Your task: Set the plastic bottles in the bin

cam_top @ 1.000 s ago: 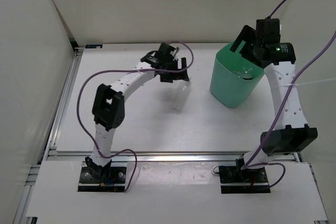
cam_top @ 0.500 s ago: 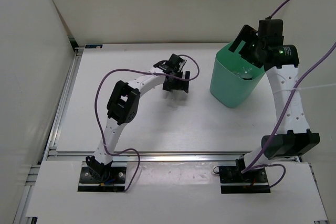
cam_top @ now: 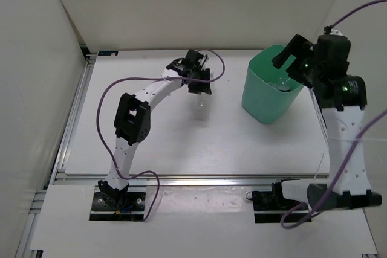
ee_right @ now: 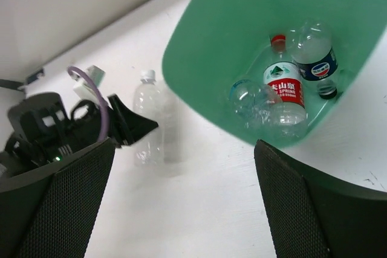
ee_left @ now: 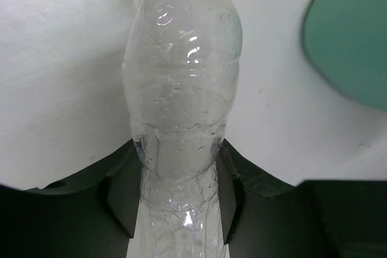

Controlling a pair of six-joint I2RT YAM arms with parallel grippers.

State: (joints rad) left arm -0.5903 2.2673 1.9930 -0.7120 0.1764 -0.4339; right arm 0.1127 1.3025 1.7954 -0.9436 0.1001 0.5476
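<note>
As left claw (ee_left: 181, 209) grips it, the bottle (ee_left: 181, 89) (neck-first) points away.

- Bin (cam_top: 265, 102): mint-green, rounded-square, tapered; upright, mouth open, near far right corner of tabletop.
- Inside bin, on bottom, three bottles lying together: red-labelled bottle (ee_right: 284, 89), red cap; blue-labelled bottle (ee_right: 315, 58); third clear bottle (ee_right: 251, 101), label not visible.
- Plain white-capped bottle (ee_left: 181, 107): clear, unlabelled, outside bin, left of it, over far half of tabletop; lower body clamped in left gripper (ee_left: 181, 194).
</note>
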